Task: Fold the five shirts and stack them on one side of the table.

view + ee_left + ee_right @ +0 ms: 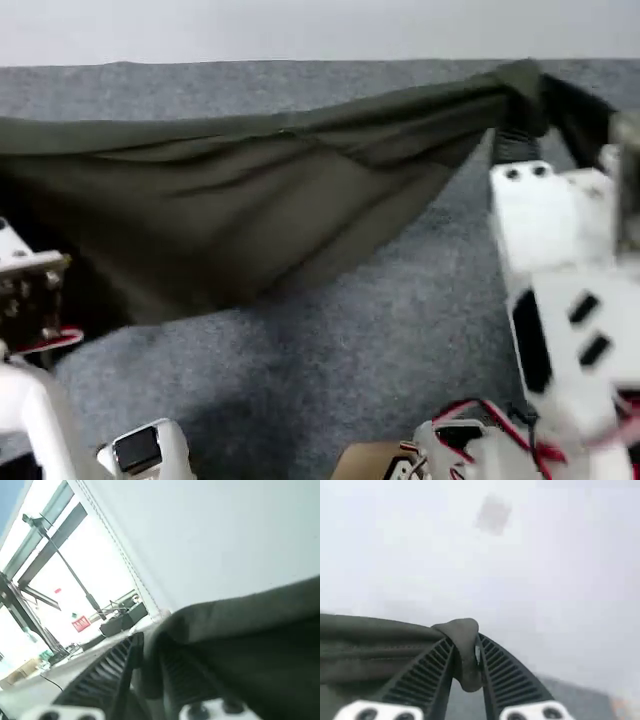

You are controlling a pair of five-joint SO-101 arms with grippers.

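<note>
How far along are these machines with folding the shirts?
Done: nothing I can confirm as folded or stacked. In hand: one dark shirt, stretched in the air over the grey table, one end pinched in the left hand and the other in the right hand. Left: laying it down, folding it, stacking it, then the rest of the five.

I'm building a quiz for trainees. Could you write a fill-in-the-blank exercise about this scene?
1. The left tool and right tool are both ____ on the shirt.
2. The shirt is stretched ____ the two tools.
3. The table has a ____ covering.
Missing words: shut; between; grey.
</note>
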